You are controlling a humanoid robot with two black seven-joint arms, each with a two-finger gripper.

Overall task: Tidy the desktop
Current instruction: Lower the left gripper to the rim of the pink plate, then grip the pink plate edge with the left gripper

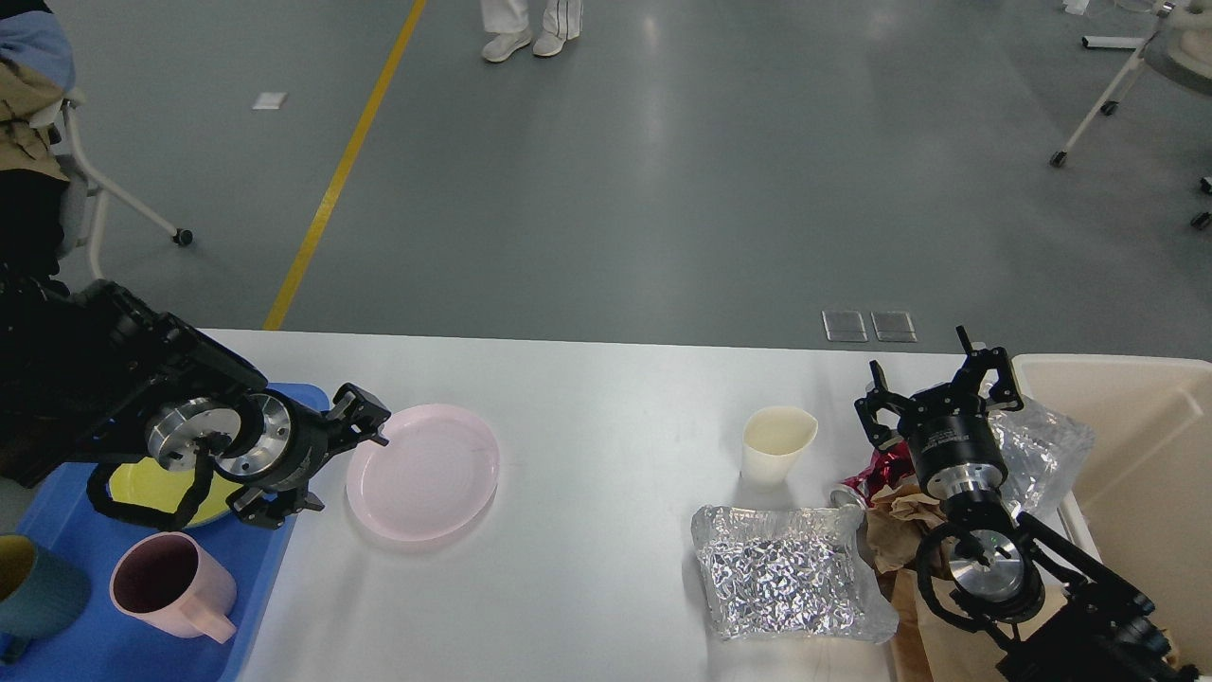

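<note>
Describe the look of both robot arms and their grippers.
Both arms are matte black with bare silver metal discs at the wrist joints and black cables looping beside them. The left gripper and right gripper each have two black angular fingers on a black cylindrical body; the right one carries small white lettering.
</note>
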